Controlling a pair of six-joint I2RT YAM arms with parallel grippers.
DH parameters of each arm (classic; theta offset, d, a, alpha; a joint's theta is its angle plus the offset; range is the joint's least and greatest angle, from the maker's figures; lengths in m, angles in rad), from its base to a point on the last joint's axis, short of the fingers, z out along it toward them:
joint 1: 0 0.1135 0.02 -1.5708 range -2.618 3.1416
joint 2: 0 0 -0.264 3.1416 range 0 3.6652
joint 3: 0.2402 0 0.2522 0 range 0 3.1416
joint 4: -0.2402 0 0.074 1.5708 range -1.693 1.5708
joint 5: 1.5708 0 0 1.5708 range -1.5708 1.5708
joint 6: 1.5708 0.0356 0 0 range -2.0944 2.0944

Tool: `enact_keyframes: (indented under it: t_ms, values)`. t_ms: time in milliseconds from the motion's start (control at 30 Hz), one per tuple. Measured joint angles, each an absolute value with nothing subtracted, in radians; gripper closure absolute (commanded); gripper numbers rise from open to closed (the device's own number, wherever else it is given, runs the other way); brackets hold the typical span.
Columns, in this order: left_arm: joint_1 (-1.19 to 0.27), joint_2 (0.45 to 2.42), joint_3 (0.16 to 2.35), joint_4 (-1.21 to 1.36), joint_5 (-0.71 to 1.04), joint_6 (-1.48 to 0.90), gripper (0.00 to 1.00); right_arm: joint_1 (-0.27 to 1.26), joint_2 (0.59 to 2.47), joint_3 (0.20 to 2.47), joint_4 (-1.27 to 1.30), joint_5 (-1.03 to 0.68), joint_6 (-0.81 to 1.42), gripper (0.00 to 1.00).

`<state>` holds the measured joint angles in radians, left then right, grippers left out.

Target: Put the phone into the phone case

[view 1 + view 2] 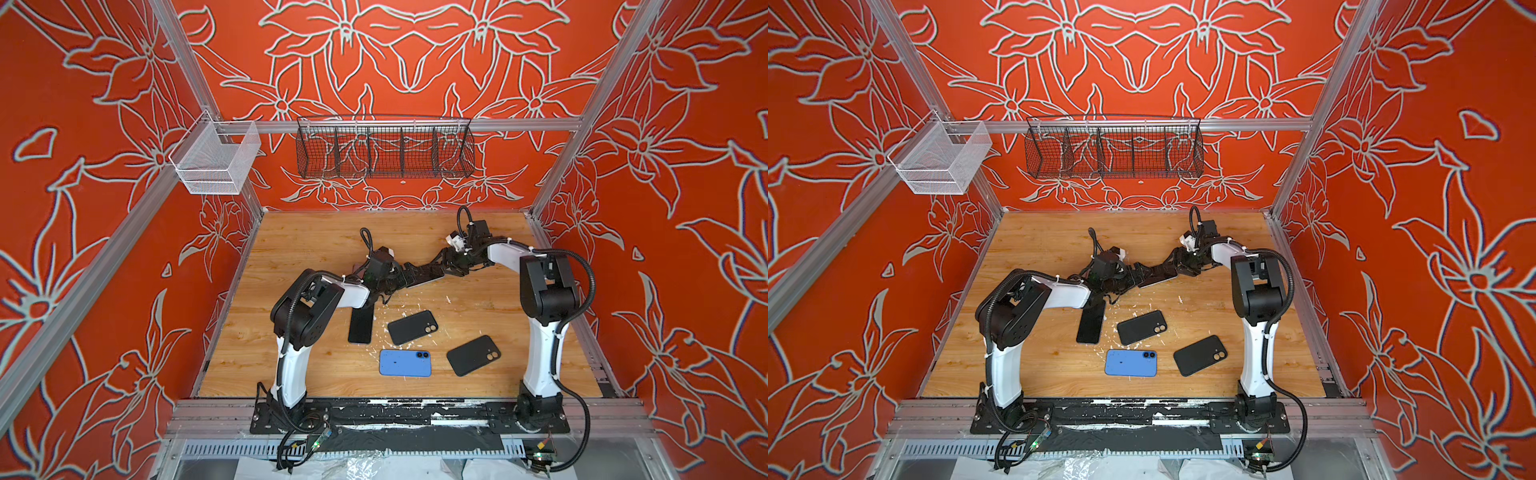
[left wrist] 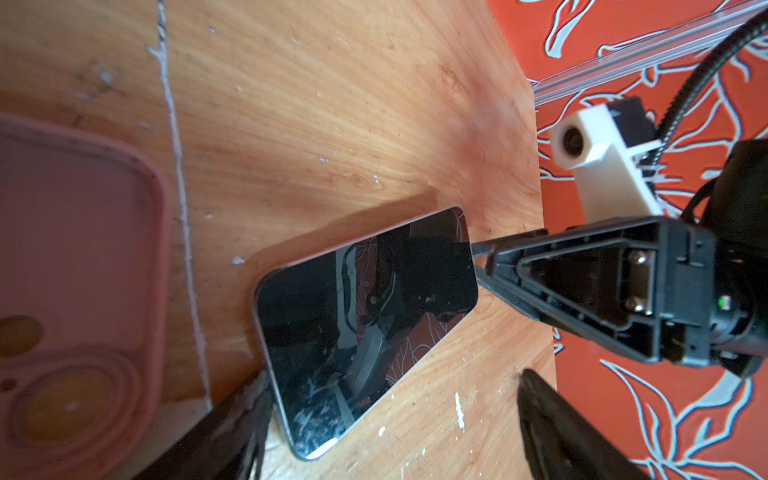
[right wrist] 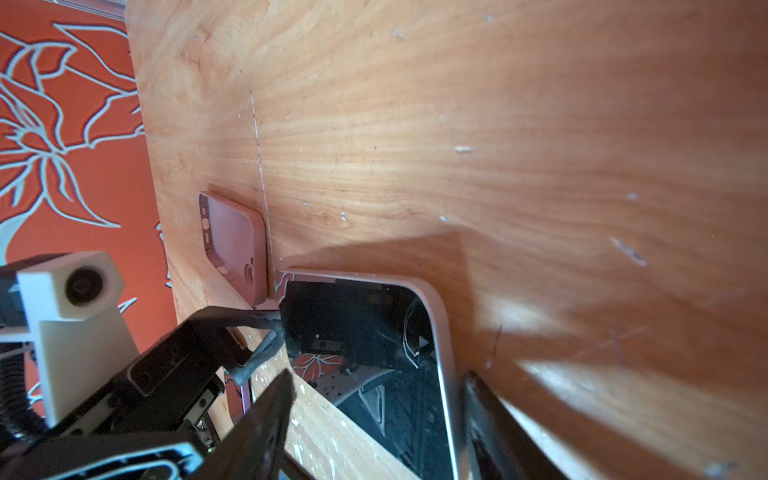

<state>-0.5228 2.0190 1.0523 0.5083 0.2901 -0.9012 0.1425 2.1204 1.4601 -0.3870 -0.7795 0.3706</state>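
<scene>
Phone (image 2: 365,328) lies screen up on the bench (image 1: 311,249), at mid-bench between the two arms in both top views, outside the case (image 2: 83,270). The pink case lies flat on the wood just beside one corner of the phone, as the right wrist view shows, and is largely hidden under the left arm from above. The left gripper (image 2: 395,378) stands wide open over one short end of the phone, one finger at the phone's edge and the other well apart from it. The right gripper (image 3: 378,376) straddles the opposite end with its jaws apart, one finger just beside the short edge and the other clear of it, so neither gripper holds anything. The glass mirrors the arms and the red wall (image 1: 415,62). Nearer the arms' bases lie a dark phone (image 1: 360,326) face up, a black phone (image 1: 412,327) case, a second black phone (image 1: 473,355) case and a blue phone (image 1: 405,363), all well apart from both grippers; white flecks (image 1: 449,299) dot the wood.
</scene>
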Motion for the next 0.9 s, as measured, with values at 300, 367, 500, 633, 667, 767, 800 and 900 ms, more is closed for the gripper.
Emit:
enact_keyframes:
  t_ms: [300, 367, 500, 633, 667, 767, 800, 900]
  values:
    - [-0.525, 2.034, 1.052, 0.546, 0.326, -0.914, 0.09, 0.166, 2.083, 1.394, -0.321, -0.912, 0.397, 0.44]
    - [-0.525, 2.034, 1.051, 0.546, 0.333, -0.916, 0.09, 0.166, 2.069, 1.391, -0.311, -0.921, 0.402, 0.49]
    - [-0.525, 2.034, 1.050, 0.548, 0.340, -0.918, 0.09, 0.166, 2.047, 1.390, -0.294, -0.924, 0.413, 0.64]
    - [-0.525, 2.034, 1.044, 0.558, 0.342, -0.920, 0.09, 0.166, 2.041, 1.387, -0.285, -0.923, 0.423, 0.74]
    - [-0.525, 2.034, 1.041, 0.562, 0.342, -0.921, 0.09, 0.166, 2.041, 1.386, -0.284, -0.922, 0.424, 0.77]
    - [-0.524, 2.034, 1.032, 0.579, 0.343, -0.925, 0.09, 0.166, 2.038, 1.380, -0.284, -0.920, 0.425, 0.83]
    - [-0.524, 2.034, 1.031, 0.580, 0.342, -0.925, 0.09, 0.166, 2.036, 1.377, -0.285, -0.919, 0.422, 0.84]
    - [-0.524, 2.034, 1.029, 0.586, 0.342, -0.925, 0.09, 0.166, 2.030, 1.372, -0.296, -0.905, 0.419, 0.90]
